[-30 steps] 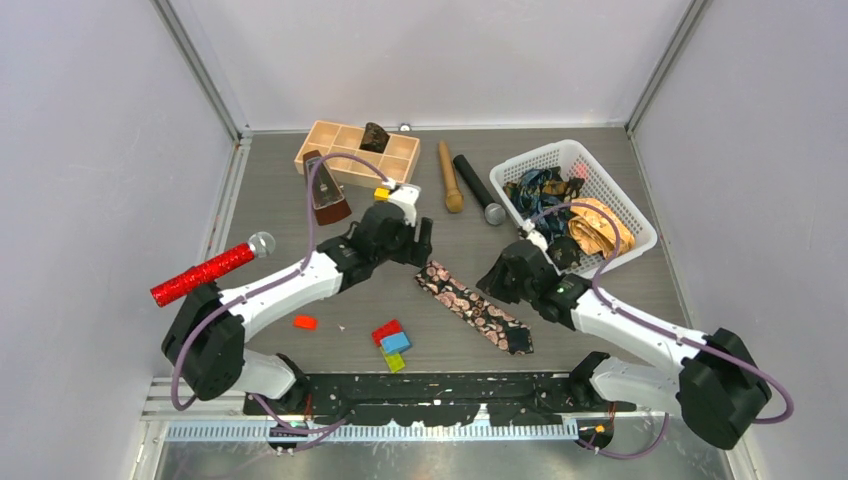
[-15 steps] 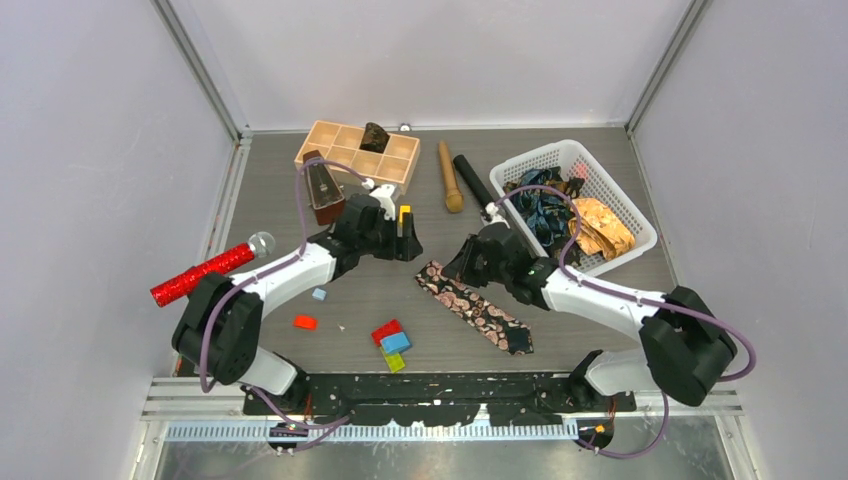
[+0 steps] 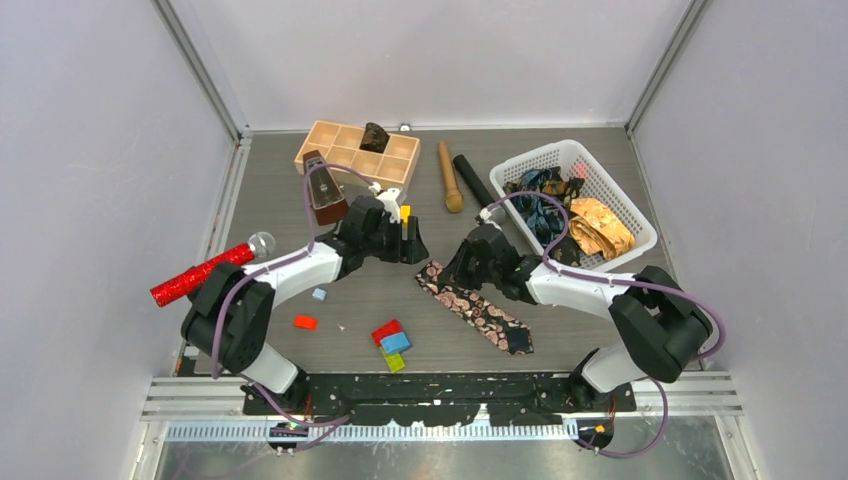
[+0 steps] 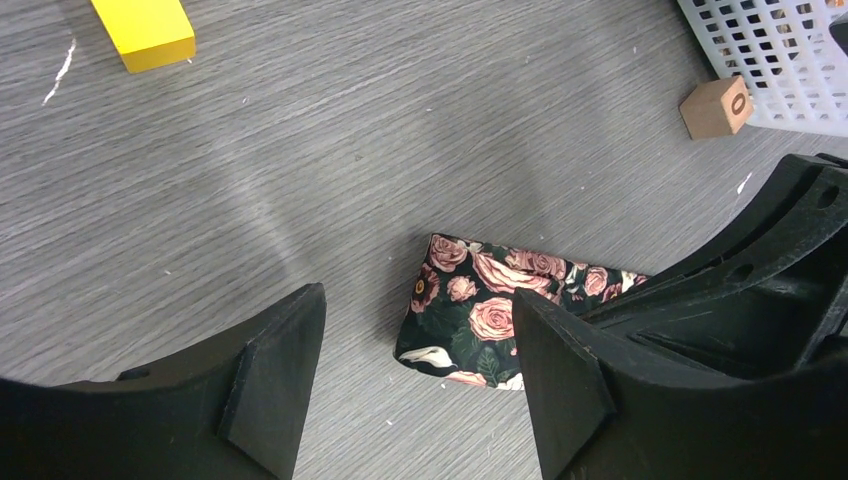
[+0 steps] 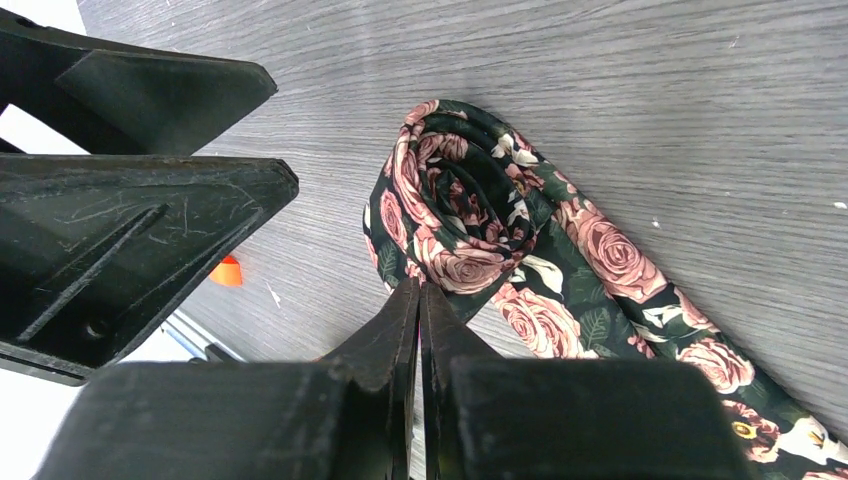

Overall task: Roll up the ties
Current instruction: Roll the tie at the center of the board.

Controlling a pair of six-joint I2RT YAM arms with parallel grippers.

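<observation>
Rose-patterned necktie [image 3: 478, 310] lies diagonally on the grey surface [image 3: 450, 352], its far end between the two arms. From the left wrist, the left end effector [image 4: 415, 300] hangs with fingers wide apart over that end. From the right wrist, the end is curled into a loose roll. The right end effector [image 5: 418, 292] is closed at the roll's edge, possibly pinching fabric.

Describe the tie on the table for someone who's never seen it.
On the table, left of the white basket, one tie lies flat diagonally near the centre. Unlike the blue tie and gold tie in the basket, it is black with pink roses.
</observation>
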